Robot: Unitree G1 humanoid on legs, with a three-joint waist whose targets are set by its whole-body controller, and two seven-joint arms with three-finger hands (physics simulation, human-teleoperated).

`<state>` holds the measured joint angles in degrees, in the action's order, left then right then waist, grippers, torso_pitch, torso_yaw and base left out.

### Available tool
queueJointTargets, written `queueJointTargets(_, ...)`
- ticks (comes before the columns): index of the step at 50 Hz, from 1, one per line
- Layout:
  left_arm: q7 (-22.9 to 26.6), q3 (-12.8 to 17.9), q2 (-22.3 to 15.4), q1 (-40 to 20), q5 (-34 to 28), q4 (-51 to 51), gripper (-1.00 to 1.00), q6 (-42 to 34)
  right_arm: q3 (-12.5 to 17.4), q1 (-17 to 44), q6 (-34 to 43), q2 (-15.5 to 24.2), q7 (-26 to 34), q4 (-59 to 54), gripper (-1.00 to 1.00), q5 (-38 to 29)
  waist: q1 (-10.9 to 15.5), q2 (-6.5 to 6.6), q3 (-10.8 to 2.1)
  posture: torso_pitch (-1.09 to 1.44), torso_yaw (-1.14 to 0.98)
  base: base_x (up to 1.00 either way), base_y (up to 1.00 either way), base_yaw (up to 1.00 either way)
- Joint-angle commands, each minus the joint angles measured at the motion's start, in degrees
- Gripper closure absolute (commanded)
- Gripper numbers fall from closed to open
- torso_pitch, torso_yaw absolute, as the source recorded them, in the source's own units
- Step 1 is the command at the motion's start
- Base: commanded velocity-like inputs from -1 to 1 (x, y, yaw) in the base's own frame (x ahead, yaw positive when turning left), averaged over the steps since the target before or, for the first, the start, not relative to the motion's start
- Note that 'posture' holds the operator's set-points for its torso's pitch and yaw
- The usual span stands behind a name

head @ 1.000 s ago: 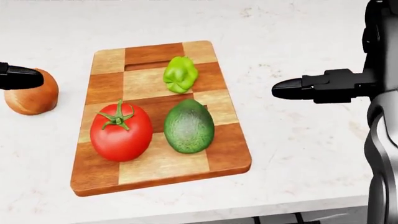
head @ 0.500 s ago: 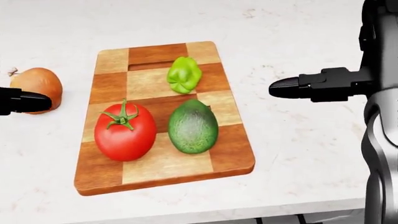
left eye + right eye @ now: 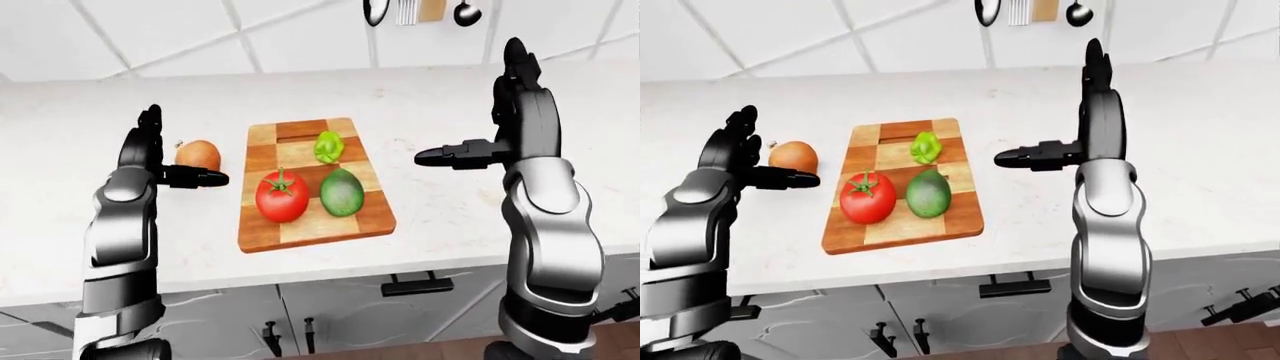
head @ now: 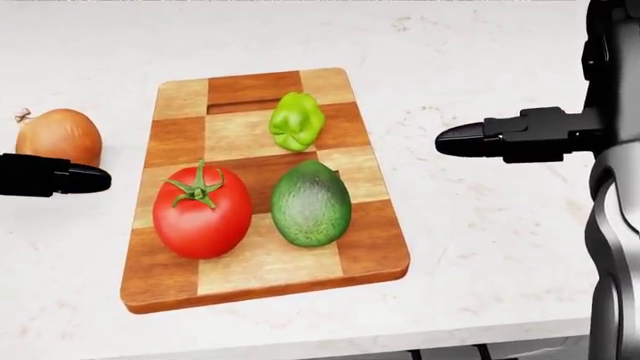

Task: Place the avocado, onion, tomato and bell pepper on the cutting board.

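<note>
With tomato (image 4: 201,212), avocado (image 4: 311,203) and bell pepper (image 4: 295,120) on the cutting board (image 4: 175,97), the onion (image 4: 59,136) sits on the counter (image 4: 480,225) just beyond the left hand (image 3: 150,154)'s spread, empty fingers, so a glancing touch may roll it away, while the right hand (image 3: 470,154) hovers open beside the board.

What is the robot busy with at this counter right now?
It is gathering vegetables onto the cutting board. The tomato, avocado and bell pepper already lie on it. The onion sits on the counter, left of the board, beside the open left robot hand. The right robot hand hovers empty.
</note>
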<state>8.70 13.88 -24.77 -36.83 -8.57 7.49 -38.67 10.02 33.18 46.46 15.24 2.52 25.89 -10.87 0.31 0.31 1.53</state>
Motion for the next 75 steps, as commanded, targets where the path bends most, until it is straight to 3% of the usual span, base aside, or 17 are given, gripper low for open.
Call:
queueJointTargets(1, -0.7, 0.4, -0.7, -1.9, 0.0, -1.0, -1.0, 2.8, 0.4, 1.7, -1.7, 0.6, -0.3, 1.7, -1.0, -0.2, 0.0, 0.11, -1.45, 0.0, 0.0, 0.0, 0.0, 0.0)
queueJointTargets(25, -3.6, -0.5, -0.8, -2.2, -1.7, 10.5, -1.0, 9.1, 0.6, 0.7, -1.7, 0.5, -0.3, 2.3, -1.0, -0.2, -0.1, 0.16, -1.68, 0.0, 0.0, 0.0, 0.0, 0.0)
queueJointTargets(27, -4.3, 0.3, -0.9, -2.8, -0.5, 12.3, -0.76, 10.0, 0.6, 0.4, -1.7, 0.6, -0.2, 2.5, -1.0, -0.3, -0.1, 0.18, -1.71, 0.0, 0.0, 0.0, 0.0, 0.0)
queueJointTargets(29, -4.6, 0.1, -1.0, -2.9, -0.1, 12.4, -0.69, 9.9, 0.6, 0.4, -1.8, 0.6, -0.2, 2.4, -1.0, -0.3, -0.1, 0.27, -1.79, 0.0, 0.0, 0.0, 0.0, 0.0)
queueJointTargets(35, -4.9, -0.2, -1.1, -3.2, 0.4, 13.0, -0.22, 10.1, 0.6, 0.7, -2.4, 0.7, -0.2, 1.7, -1.0, -0.4, -0.2, 0.41, -1.83, 0.0, 0.0, 0.0, 0.0, 0.0)
queueJointTargets(50, -4.4, -0.7, -1.2, -3.7, -0.8, 12.6, 0.5, 9.9, 0.8, 0.6, -1.8, 0.8, 0.0, 2.5, -1.0, -0.2, 0.0, 0.52, -2.05, 0.0, 0.0, 0.0, 0.0, 0.0)
queueJointTargets(53, -3.9, -0.7, -1.3, -3.3, -1.1, 11.0, 0.53, 8.8, 0.8, 0.5, -1.9, 0.8, -0.1, 2.5, -1.0, -0.2, -0.1, 0.56, -2.1, 0.0, 0.0, 0.0, 0.0, 0.0)
queueJointTargets(54, -3.9, -0.6, -1.4, -3.3, -1.2, 10.4, 0.63, 8.5, 0.9, 0.5, -1.7, 0.8, -0.1, 2.7, -1.0, -0.3, -0.1, 0.57, -2.09, 0.0, 0.0, 0.0, 0.0, 0.0)
queueJointTargets(63, -2.1, -1.3, -1.4, -5.7, -3.1, 6.8, 0.69, 5.2, 1.0, 0.1, -1.9, 0.7, 0.0, 2.8, -1.0, -0.4, -0.2, 0.44, -1.93, 0.0, 0.0, 0.0, 0.0, 0.0)
queueJointTargets(75, -1.3, -3.6, -0.8, -15.5, -4.4, 13.7, 0.74, 7.2, 1.2, -0.1, -2.1, 1.0, 0.0, 2.7, -1.0, -0.2, -0.1, -0.19, -1.57, 0.0, 0.0, 0.0, 0.0, 0.0)
